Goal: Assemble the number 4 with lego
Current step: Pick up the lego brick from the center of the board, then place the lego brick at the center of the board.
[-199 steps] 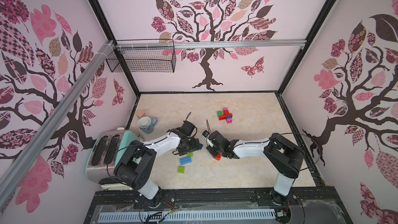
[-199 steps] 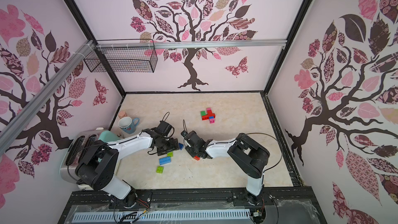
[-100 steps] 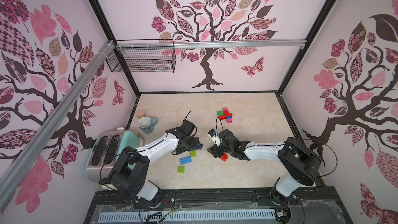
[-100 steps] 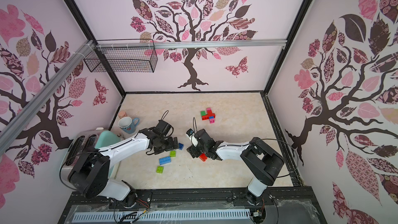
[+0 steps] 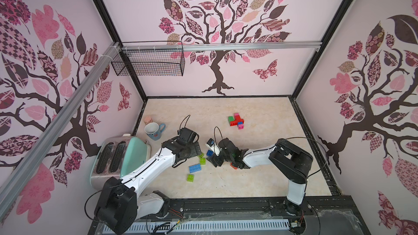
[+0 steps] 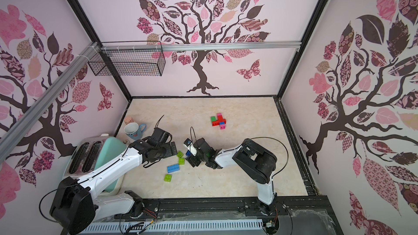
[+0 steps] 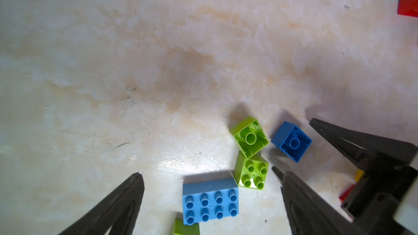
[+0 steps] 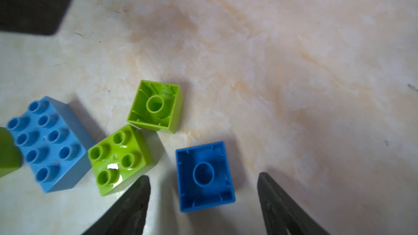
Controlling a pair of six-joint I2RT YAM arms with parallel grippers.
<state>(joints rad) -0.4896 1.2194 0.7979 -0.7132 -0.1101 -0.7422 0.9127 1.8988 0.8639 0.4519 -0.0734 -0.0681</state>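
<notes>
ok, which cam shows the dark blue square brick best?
Right wrist: the dark blue square brick fills the foreground, hollow underside up, between the fingers of the open right claw, touching neither. Left wrist shows the brick smaller. In both top views it is a speck beside the arm.

Bare table (image 5: pixel 248 184) lies open across the right and lower middle of both top views, and along the back wall. There only the built bricks (image 5: pixel 236 120) stand, upper centre. The left edge is crowded: toaster (image 5: pixel 117 157), mug (image 5: pixel 153 131) and a small cup (image 5: pixel 147 119) line it, with a wire basket (image 5: pixel 149 61) hung above. Centre frame is tight: the left gripper (image 7: pixel 211 174) and right gripper (image 8: pixel 203 175) stand nearly tip to tip over the loose bricks (image 5: pixel 202 161). In the right wrist view, a dark blue brick (image 8: pixel 204 176) sits between the spread fingers (image 8: pixel 133 204) with a gap each side. A lime brick (image 8: pixel 119 159) lies just beside one of them.
</notes>
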